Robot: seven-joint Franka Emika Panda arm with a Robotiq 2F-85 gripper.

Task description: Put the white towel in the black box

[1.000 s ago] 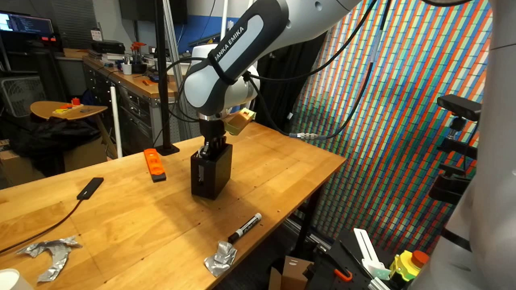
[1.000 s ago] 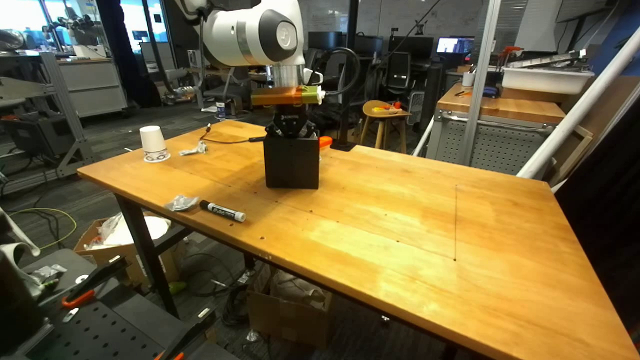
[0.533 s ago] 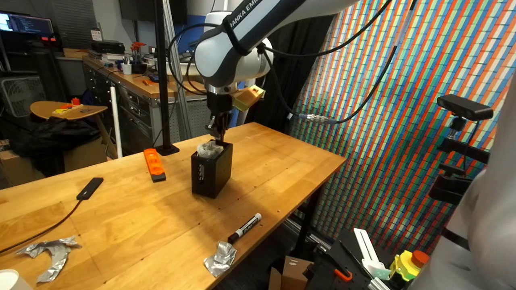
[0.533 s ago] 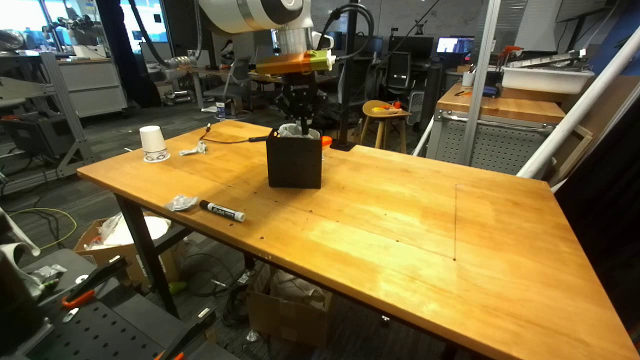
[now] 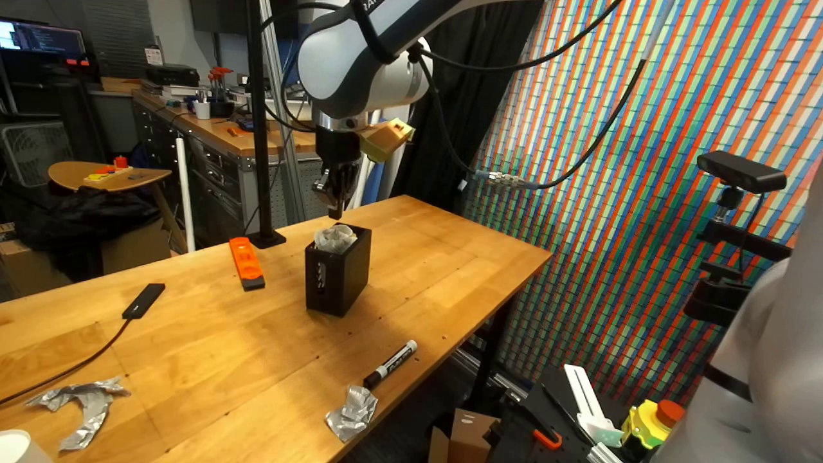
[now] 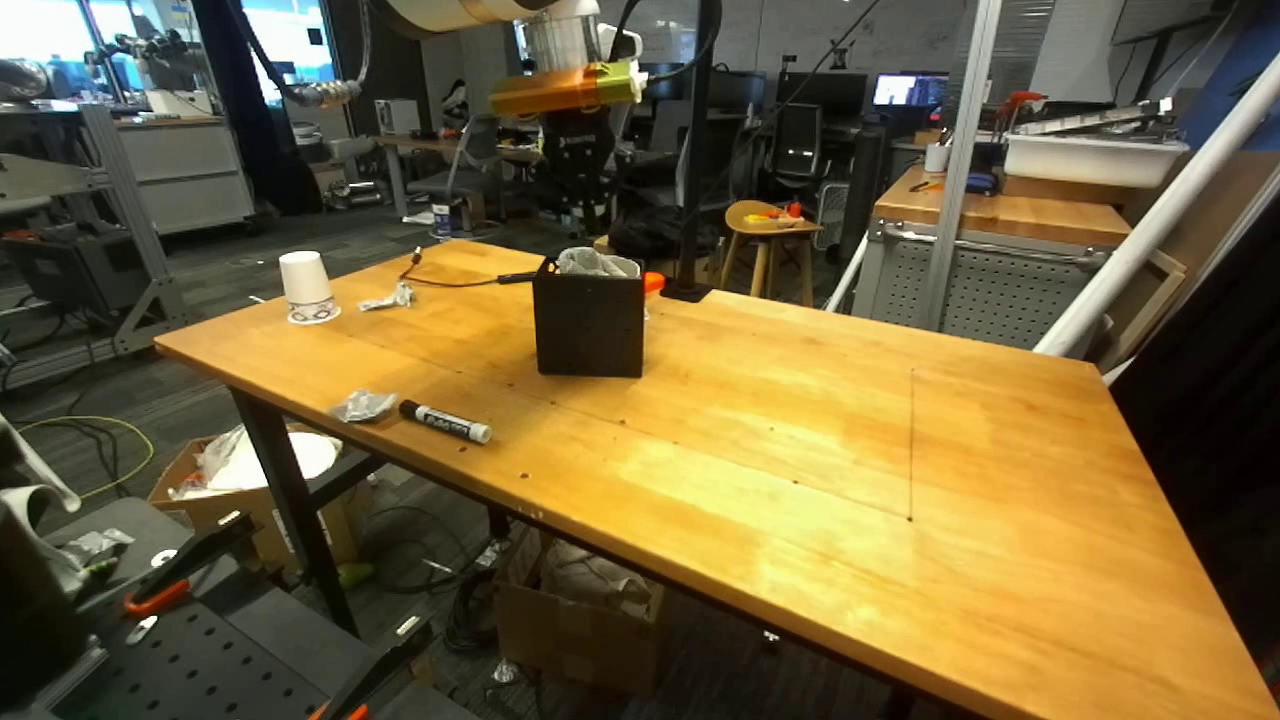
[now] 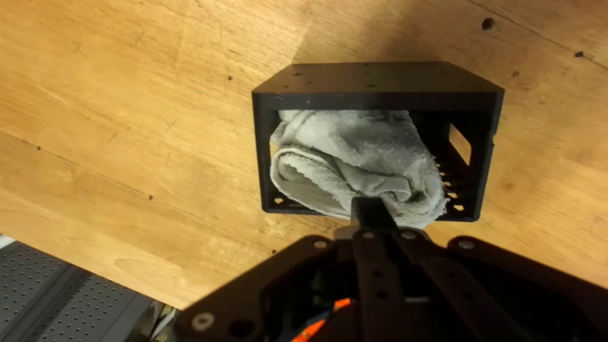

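White towel [image 7: 361, 156] lies in loose folds inside the black box [image 7: 370, 78], below your tool [image 5: 335, 214] and apart from it. You have the tool pointing down over the box, its 2 fingers pressed together, and in both exterior views you can see a gap between their tips and the towel. Your wrist view looks down into the mouth of the box: the towel fills most of it and, along the lower side of that view, covers part of the rim, where the fingertips overlap it in your line of sight. A rolled fold curls at the towel's left there, and at its right you see a dark strip of the box's inside with slots in the wall. In both exterior views the towel's top bulges a little above the rim. The box stands upright on the worktop [image 6: 800, 410]. Near it you have an orange bar [image 5: 245, 258] with a black end, apart from the box; closer to the worktop's edge, a marker [image 5: 391, 364] lies just beside a crumpled foil piece [image 5: 352, 413]. Well apart from the box are a 2nd piece of foil [image 5: 95, 406] and an upturned paper cup [image 6: 307, 285].
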